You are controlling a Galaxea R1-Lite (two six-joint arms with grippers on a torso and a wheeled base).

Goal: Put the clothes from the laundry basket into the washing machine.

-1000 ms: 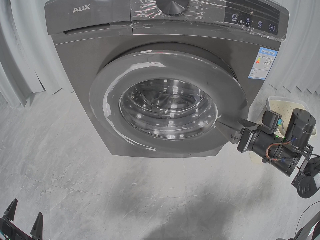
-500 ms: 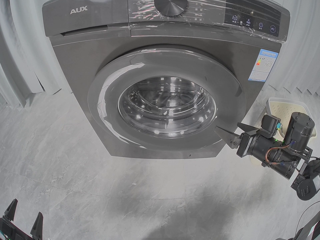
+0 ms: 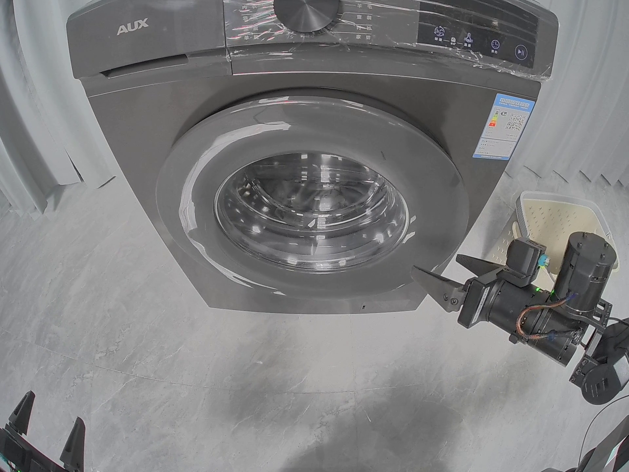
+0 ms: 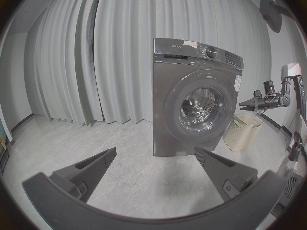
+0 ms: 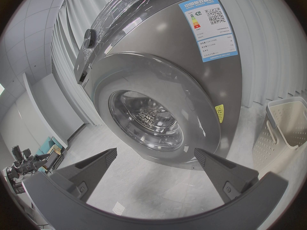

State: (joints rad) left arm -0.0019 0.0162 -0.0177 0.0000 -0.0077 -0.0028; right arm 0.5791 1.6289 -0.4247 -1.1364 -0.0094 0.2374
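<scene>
The grey washing machine [image 3: 164,113] stands in front of me with its round door [image 3: 196,185] closed and the steel drum visible through the glass. My right gripper [image 3: 438,265] is open and holds nothing, its fingertips just off the door's lower right rim. A cream perforated laundry basket [image 3: 560,221] sits on the floor right of the machine, behind the right arm. The part of the basket's inside [image 5: 295,122] that I can see is bare. My left gripper [image 3: 52,409] hangs low at the near left, open and holding nothing.
Grey curtains [image 3: 46,99] hang behind and on both sides of the machine. Open grey tiled floor [image 3: 262,375] lies between me and the machine. In the left wrist view the machine [image 4: 166,90], the basket [image 4: 243,131] and the right gripper [image 4: 244,105] stand far off.
The head view has shifted, so the machine sits further left in the picture. The right gripper has hardly moved and is still just off the door's rim. The left gripper is unchanged.
</scene>
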